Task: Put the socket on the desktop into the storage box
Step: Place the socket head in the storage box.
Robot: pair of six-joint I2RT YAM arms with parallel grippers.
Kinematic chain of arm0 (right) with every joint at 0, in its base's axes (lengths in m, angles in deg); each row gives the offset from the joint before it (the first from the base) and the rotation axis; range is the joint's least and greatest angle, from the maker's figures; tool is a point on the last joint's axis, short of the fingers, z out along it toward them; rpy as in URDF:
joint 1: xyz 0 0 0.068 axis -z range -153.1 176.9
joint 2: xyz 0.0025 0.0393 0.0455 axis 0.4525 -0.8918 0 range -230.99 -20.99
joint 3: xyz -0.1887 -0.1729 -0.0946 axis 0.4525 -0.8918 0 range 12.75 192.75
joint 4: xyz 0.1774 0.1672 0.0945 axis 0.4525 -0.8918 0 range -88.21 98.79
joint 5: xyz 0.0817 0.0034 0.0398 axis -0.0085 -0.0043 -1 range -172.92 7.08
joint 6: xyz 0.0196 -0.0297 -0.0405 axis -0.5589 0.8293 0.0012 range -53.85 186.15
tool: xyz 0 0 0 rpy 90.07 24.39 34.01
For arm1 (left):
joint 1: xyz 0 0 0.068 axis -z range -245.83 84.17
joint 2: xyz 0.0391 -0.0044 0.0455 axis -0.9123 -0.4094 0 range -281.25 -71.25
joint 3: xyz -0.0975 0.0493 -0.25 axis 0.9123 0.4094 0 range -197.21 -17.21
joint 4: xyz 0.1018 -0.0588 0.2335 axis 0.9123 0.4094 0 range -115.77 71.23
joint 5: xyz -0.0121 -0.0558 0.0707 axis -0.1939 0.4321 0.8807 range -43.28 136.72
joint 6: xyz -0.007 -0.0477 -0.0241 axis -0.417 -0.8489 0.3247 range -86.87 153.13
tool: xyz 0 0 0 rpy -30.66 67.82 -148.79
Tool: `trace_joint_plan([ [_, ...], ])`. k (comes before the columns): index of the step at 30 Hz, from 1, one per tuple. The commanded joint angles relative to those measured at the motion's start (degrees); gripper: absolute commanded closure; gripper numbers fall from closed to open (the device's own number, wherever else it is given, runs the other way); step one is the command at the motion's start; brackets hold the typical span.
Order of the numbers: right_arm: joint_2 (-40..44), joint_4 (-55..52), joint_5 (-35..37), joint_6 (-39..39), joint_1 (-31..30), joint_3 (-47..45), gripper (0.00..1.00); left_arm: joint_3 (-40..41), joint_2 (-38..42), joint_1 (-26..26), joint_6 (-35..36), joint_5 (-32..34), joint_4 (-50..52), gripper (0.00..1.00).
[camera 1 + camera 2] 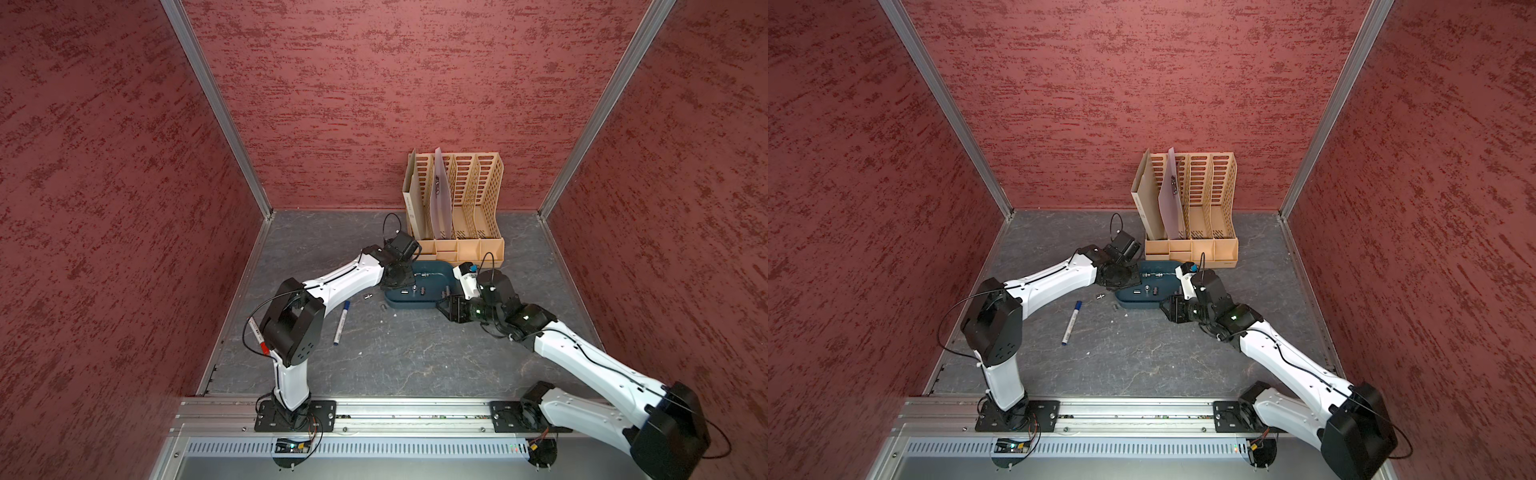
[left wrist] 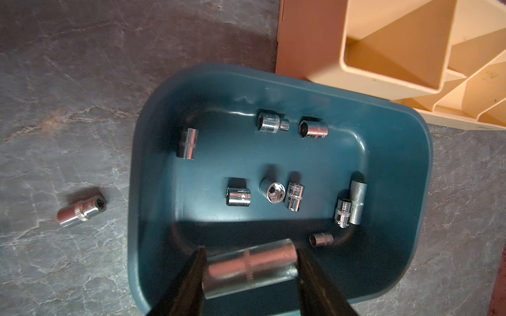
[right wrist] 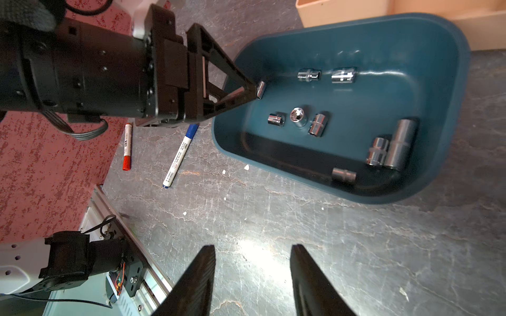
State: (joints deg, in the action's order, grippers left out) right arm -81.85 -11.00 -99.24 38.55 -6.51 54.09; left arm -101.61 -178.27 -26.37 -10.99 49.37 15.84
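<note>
Print on the pen is too small to read. The box holds loose sockets. The left gripper, partly closed, grips a socket over the box's rim. The right gripper gapes empty. A stray socket lies on the desktop beside the box.

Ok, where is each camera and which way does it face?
Top views: high behind the robot, looking down at the desktop; left arm, right arm show.
Left wrist: over the storage box, looking in; left hand grips a socket.
Right wrist: beside it, facing it; open right hand, plus left hand.
Shared: storage box everywhere.
</note>
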Motion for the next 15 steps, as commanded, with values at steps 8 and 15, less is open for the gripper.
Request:
trace_joint_plan([
  [8,2.8,-1.0,-1.6,0.6,2.7,-2.4,0.51,-7.8,-7.5,1.5,0.6,-1.8,0.1,0.58],
  [15,4.0,-1.8,-1.5,0.5,4.2,-3.8,0.51,-12.6,-12.3,2.3,1.1,-2.8,0.6,0.58],
])
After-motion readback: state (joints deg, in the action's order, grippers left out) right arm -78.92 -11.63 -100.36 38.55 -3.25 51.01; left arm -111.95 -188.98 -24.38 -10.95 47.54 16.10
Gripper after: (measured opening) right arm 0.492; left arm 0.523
